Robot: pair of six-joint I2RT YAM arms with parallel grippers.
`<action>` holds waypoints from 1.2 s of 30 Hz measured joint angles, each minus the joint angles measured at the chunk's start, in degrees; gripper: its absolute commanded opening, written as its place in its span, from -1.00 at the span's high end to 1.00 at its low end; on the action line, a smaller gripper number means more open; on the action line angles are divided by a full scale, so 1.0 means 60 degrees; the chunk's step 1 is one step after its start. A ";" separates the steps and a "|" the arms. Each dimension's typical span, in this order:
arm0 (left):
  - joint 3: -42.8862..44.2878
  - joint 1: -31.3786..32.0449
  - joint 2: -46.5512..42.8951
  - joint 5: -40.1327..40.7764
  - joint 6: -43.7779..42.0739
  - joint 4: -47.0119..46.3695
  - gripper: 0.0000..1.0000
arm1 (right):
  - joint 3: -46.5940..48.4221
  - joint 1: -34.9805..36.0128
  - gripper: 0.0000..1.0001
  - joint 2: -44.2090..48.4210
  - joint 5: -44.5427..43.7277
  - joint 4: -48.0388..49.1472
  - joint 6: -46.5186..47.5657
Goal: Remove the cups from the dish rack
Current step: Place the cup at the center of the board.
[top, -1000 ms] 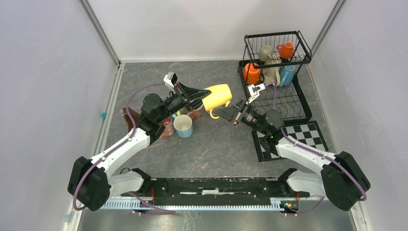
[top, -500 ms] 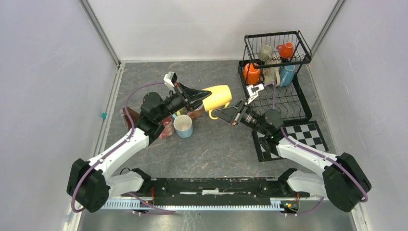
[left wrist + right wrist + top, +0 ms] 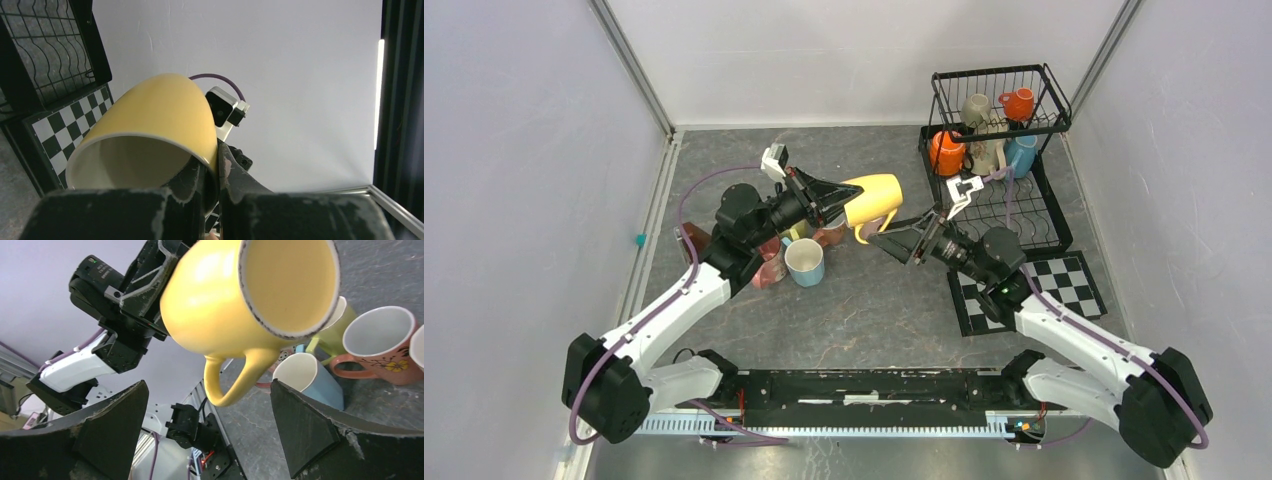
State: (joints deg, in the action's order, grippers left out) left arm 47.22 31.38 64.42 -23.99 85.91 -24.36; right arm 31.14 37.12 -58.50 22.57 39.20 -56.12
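Setting: robotics laboratory test cell. Evidence: plain pale walls (image 3: 524,180) close off the 9, 12 and 3 o'clock sides, joined at the corners by bare aluminium frame posts (image 3: 631,68). The floor of the cell is a grey stone-patterned tabletop (image 3: 874,300). A black mounting rail (image 3: 874,385) at 6 o'clock carries the left arm (image 3: 674,310) and right arm (image 3: 1064,325), both white and black with exposed purple cables (image 3: 699,195). A black-and-white checkered mat (image 3: 1074,285) lies at 4 o'clock. Household items on the tabletop: black wire dish rack (image 3: 999,100) at 1 o'clock and glossy mugs (image 3: 805,262) grouped just left of centre, with a yellow mug (image 3: 874,197) at centre.
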 measured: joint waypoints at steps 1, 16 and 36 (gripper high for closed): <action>0.0058 0.0000 0.0000 0.0004 -0.0051 0.0058 0.95 | 0.0033 0.0000 -0.96 0.0124 -0.0073 -0.0244 0.0153; 0.0911 0.0000 -0.0215 0.0208 -0.1534 0.1912 0.95 | 0.0157 0.0000 -0.96 0.1712 -0.1104 -0.3096 0.1851; 0.4135 0.1617 0.0718 0.1610 -0.6761 0.9111 0.95 | 0.2248 0.0000 -0.96 0.2284 -0.3592 -0.7941 0.4258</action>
State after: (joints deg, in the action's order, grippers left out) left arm 72.03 41.08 68.73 -14.33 45.34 30.30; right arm 44.62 37.12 -44.80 1.02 -8.45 -30.57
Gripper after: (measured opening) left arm 0.134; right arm 0.979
